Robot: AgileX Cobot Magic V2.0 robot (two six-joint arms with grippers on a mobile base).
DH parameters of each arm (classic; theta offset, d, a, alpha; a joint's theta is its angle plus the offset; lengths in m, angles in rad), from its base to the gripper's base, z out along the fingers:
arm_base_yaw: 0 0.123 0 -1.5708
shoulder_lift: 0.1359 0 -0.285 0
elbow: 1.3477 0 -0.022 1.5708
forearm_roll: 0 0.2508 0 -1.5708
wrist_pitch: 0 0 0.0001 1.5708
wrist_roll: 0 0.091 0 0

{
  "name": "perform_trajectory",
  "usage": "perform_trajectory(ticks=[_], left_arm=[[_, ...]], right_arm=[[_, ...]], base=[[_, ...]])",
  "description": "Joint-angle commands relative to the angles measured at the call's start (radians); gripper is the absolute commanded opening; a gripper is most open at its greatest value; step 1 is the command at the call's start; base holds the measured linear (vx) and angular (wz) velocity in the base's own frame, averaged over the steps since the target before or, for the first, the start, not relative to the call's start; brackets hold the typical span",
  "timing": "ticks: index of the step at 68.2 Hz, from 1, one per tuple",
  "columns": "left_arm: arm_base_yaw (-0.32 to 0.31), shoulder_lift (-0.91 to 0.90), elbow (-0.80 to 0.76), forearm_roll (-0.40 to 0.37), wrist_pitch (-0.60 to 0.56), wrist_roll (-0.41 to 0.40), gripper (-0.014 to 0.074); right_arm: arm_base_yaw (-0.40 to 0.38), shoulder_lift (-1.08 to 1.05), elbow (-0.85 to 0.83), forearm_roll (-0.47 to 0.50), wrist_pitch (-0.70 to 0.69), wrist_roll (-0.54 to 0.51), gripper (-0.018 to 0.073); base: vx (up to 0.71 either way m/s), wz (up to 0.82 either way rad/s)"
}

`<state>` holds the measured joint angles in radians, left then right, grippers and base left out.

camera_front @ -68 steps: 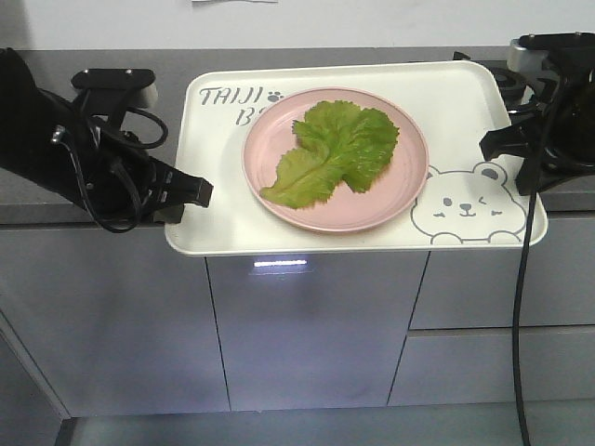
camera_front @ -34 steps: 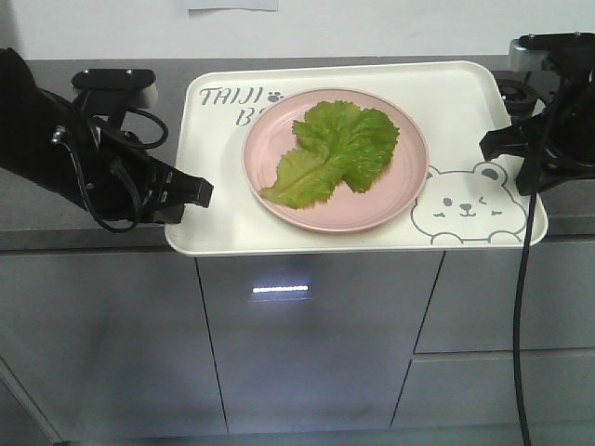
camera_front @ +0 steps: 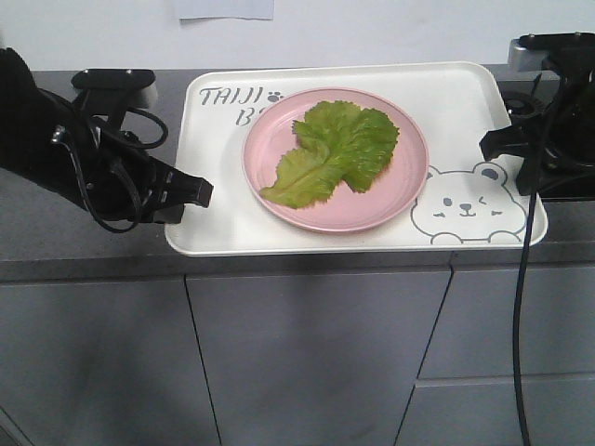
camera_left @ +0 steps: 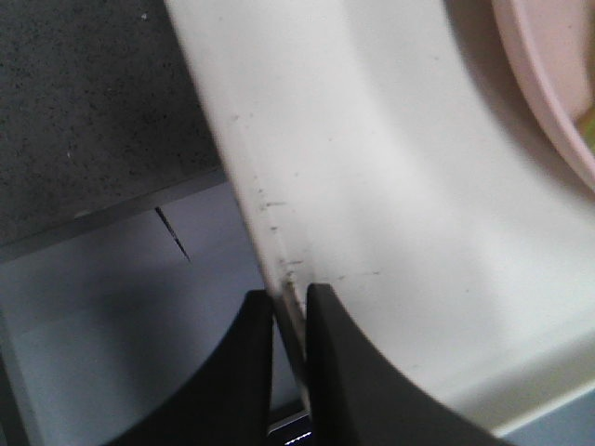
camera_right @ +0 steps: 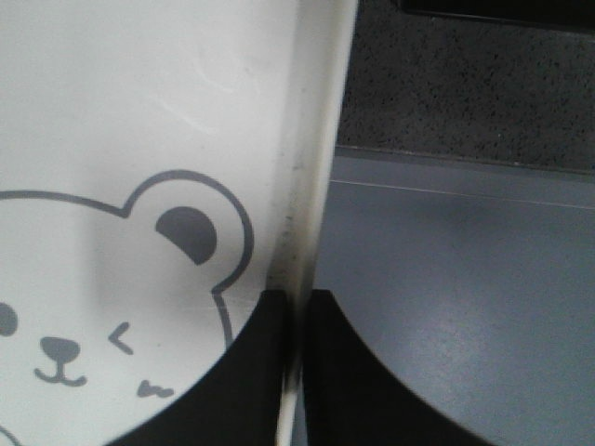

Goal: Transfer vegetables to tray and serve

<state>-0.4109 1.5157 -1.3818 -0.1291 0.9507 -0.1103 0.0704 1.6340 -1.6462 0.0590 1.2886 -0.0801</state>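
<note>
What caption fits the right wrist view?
Right gripper, fingers shut on the tray rim beside its winking bear drawing.

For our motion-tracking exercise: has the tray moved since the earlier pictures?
Yes, toward the wall: in the front view the counter edge passed behind the tray before; now it shows below the tray's front rim.
</note>
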Motion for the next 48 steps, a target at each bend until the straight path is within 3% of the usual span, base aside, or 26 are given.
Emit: perform_trajectory(ticks=[1, 48], left_arm=[[-0.014, -0.046, -0.03, -0.045, -0.058, 0.044, -0.0006], [-0.014, -0.046, -0.03, -0.045, -0.058, 0.044, -0.0006]], right_arm=[[0.007, -0.051, -0.03, 0.029, -0.006, -0.029, -0.0006], [0.007, -0.051, -0.03, 0.029, -0.006, -0.029, -0.0006]], base=[[0.12, 0.0], [0.09, 0.02]])
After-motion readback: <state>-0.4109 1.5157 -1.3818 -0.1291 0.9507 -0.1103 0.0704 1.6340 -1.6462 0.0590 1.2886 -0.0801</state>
